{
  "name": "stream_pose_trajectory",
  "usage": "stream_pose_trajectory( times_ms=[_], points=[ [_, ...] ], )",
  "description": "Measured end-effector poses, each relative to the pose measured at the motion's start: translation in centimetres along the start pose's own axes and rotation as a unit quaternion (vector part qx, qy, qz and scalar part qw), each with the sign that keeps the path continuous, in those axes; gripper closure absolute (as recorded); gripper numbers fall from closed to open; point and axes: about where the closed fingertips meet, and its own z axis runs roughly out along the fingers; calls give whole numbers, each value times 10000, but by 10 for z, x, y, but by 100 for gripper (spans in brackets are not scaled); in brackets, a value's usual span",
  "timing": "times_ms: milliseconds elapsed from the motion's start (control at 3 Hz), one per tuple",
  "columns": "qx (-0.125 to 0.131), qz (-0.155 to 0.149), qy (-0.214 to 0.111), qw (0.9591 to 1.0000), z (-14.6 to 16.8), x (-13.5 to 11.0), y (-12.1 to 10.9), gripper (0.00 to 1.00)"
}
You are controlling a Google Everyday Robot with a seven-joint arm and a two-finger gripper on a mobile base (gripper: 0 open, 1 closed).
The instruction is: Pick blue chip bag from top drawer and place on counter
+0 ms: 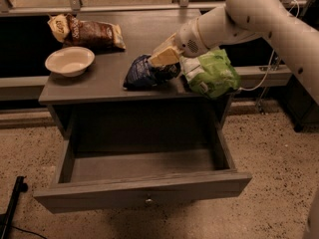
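**Blue chip bag on counter, gripper at its top**

A brown bag (85, 32) and a pale bowl (70, 61) sit on the left of the counter (144, 26). The blue chip bag (144, 73) lies near the front edge, above the open top drawer (144, 189); its white print is unreadable. The gripper (163, 58) rests against the bag's upper right, and I cannot tell whether it is gripping or spread. The white arm (259, 14) slants down from the upper right, above a green bag (213, 73).

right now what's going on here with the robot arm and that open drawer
The robot's arm reaches over the counter, its gripper right at the top of the blue chip bag, which lies on the counter beside a green bag. The top drawer below stands pulled open. A brown bag and a bowl sit at the counter's other end.
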Motion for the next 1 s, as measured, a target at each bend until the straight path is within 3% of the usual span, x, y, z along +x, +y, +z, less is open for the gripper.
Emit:
stream_pose_trajectory(
  times_ms=[333, 667, 1000],
  points=[
    [0, 0, 0, 10000, 0, 0, 0, 1],
    [8, -152, 438, 9989, -13, -15, 8, 0],
    [284, -333, 1583, 9864, -51, -43, 29, 0]
  ],
)
